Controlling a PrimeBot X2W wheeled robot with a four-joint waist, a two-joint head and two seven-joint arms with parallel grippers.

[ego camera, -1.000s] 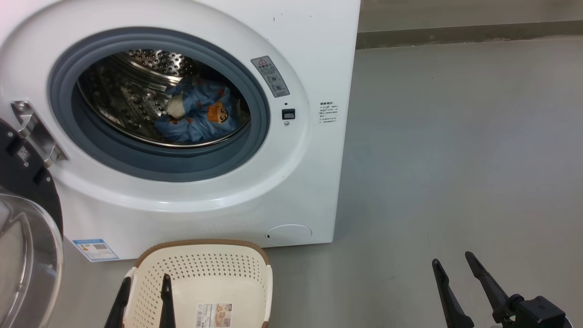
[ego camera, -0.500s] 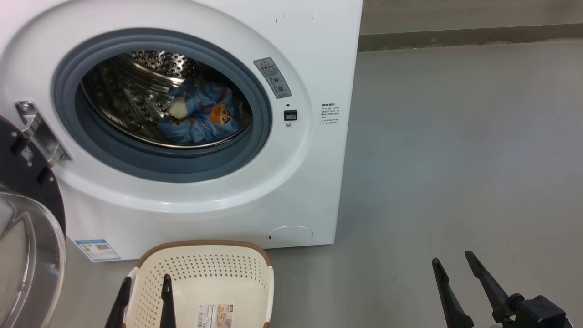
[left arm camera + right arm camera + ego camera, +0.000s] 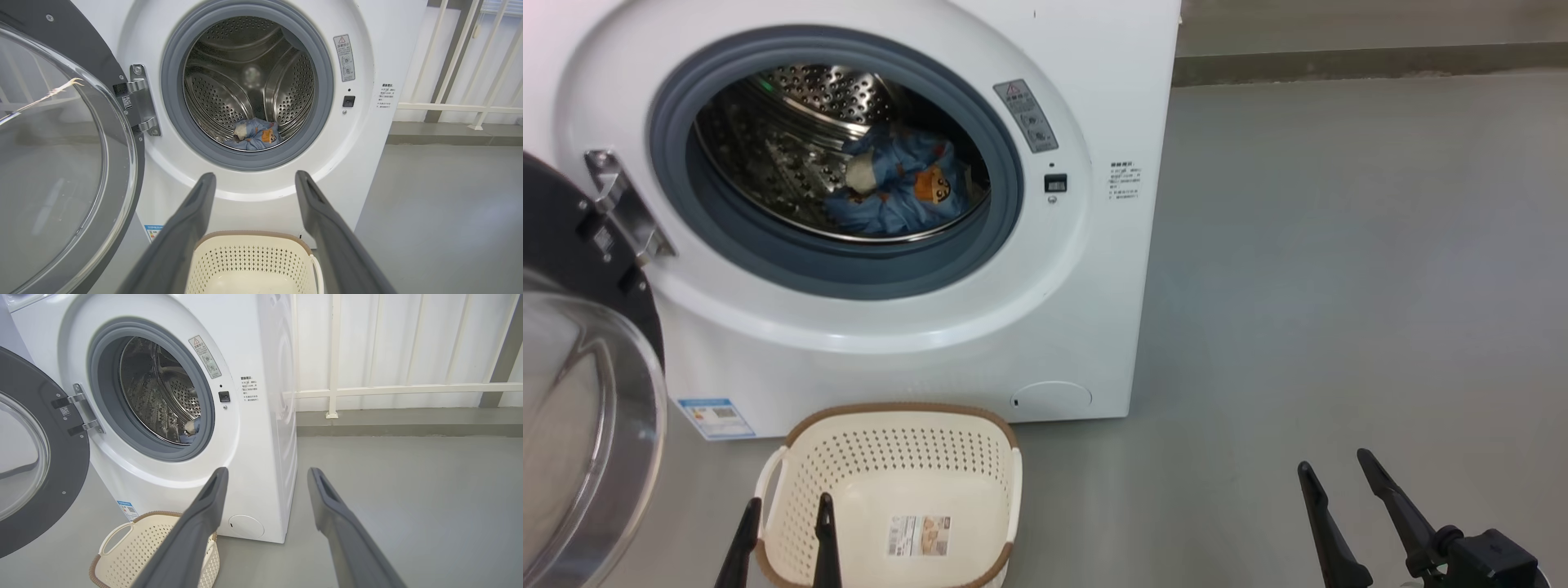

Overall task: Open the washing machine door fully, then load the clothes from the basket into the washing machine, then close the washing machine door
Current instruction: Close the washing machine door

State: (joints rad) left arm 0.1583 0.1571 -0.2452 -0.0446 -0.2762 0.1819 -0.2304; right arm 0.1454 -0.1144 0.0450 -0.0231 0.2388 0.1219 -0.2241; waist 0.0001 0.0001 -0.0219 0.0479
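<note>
Nothing on the floor has shifted. The whole robot has moved back, so the big white boxy front-loading washing machine (image 3: pixel 1111 286) sits a little higher in the head view and more of the small cream perforated plastic basket (image 3: pixel 898 408) shows.

The left gripper (image 3: pixel 789 500) and the right gripper (image 3: pixel 1333 460) hang as before, fingers spread wide, holding nothing. The basket lies just beneath the left gripper and looks empty apart from its label. The light blue bear-print clothes (image 3: pixel 898 196) lie in the perforated steel drum (image 3: pixel 792 139), ahead of and above that gripper. The large round black-rimmed glass door (image 3: pixel 572 245) stands swung open to its left.

I'd judge the loading done, with only the door left to close. The right gripper hovers over smooth grey floor (image 3: pixel 1339 245), well clear of the machine. A white railing (image 3: pixel 367 390) runs beyond it.
</note>
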